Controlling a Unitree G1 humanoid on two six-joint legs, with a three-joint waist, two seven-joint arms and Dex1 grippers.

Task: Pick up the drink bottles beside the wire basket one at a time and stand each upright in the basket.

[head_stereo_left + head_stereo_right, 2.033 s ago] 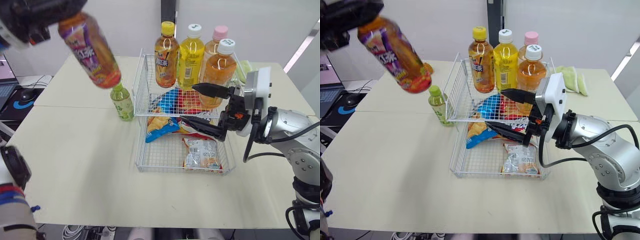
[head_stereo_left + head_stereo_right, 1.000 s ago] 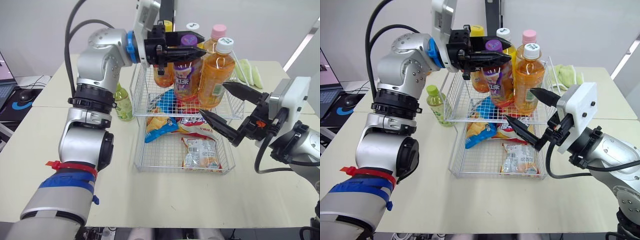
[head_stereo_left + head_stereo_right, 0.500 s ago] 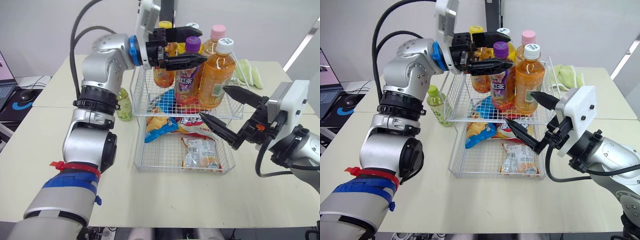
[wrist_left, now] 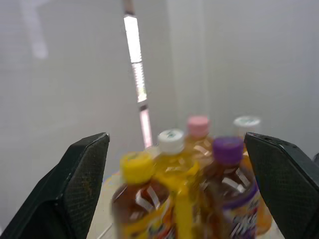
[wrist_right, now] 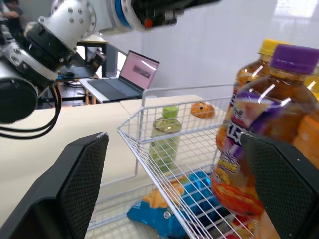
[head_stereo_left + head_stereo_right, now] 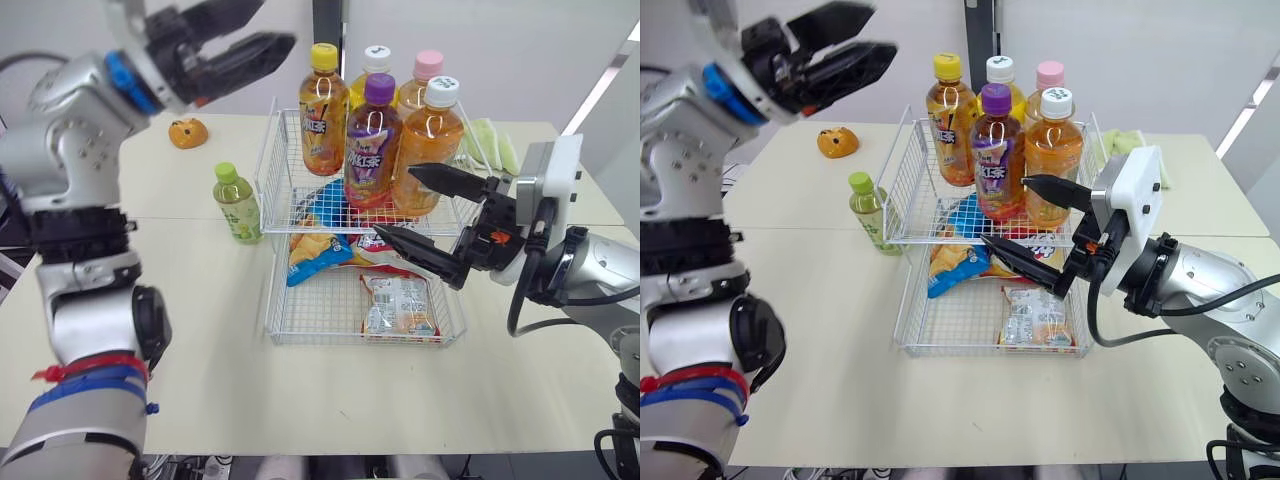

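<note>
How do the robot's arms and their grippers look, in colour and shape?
Both arms are silver with rounded joints. The left gripper has pointed black fingers and a blue ring; red and blue bands wrap that arm lower down. The right gripper has the same fingers, a white box at its wrist and a black cable.

Head pair: high, facing forward-down over the table (image 6: 200,330); mid range.
Left wrist: behind left end effector (image 6: 278,22), level, near bottle caps (image 4: 198,124).
Right wrist: behind right end effector (image 6: 393,200), close to wire basket (image 6: 275,300).
Shared: purple-capped bottle (image 6: 370,150), ahead of both end effectors.
</note>
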